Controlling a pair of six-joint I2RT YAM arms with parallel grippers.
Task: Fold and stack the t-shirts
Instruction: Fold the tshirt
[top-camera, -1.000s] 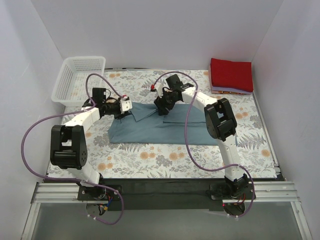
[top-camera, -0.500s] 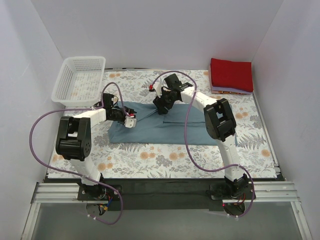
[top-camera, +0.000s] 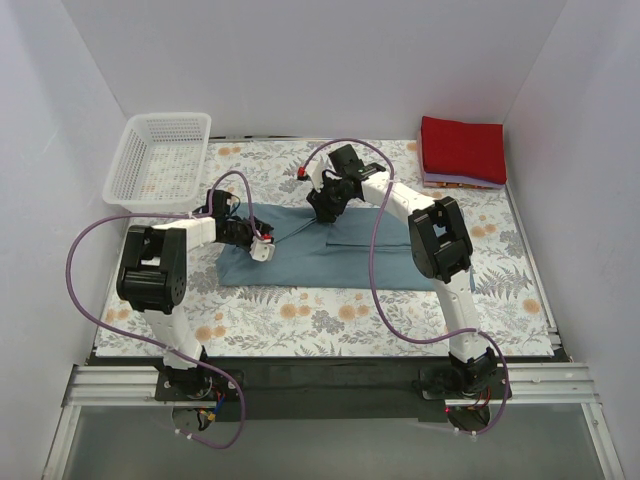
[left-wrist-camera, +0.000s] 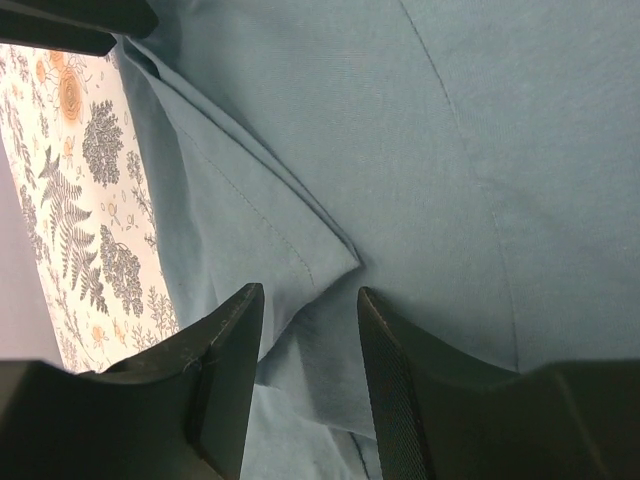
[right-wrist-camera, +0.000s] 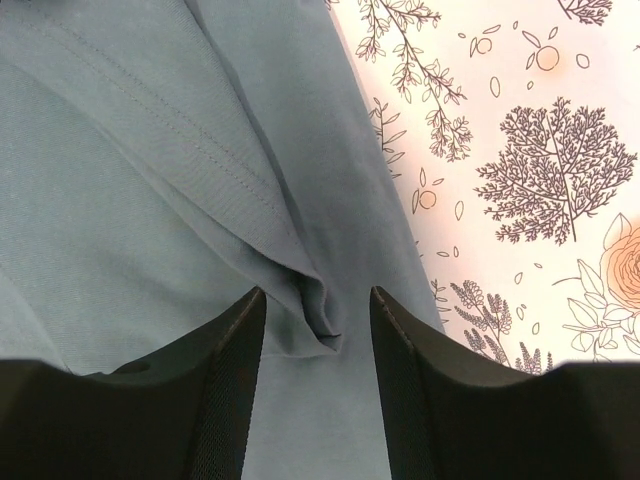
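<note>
**Mid-fold on the blue shirt, right end effector at its far edge, left one over its left part**

Blue shirt (top-camera: 340, 262) lies spread flat across the middle of the surface (top-camera: 300, 312), long side left to right, not yet folded to a square. A seam line and a loose flap show near its far-left part. Red shirt (top-camera: 462, 148) sits as a folded square in the far right corner, on top of the lavender shirt (top-camera: 440, 182), of which only a thin edge shows. So the stack exists and the blue one looks like the last to do.

Left end effector (left-wrist-camera: 308, 300) is low over the shirt's left part. Its jaws stand narrowly apart, with a hemmed corner (left-wrist-camera: 345, 262) of cloth just ahead of the gap. Nothing is clamped as far as I can tell.

Right end effector (right-wrist-camera: 316, 300) is at the far edge near the middle, jaws also narrowly apart, straddling a small bunched pleat (right-wrist-camera: 320, 325) of cloth. Cloth sits in the gap, but the pads are not pressed on it.

Judged step: taking hold for a fold of the far or left portion over the body.

Next move, by my guess: close both on the cloth layer, catching only the top ply, then lift and carry together so the edge stays straight. An uneven pinch would drag the whole shirt.

Basket (top-camera: 160, 160) stands far left, apart from the shirt.
</note>
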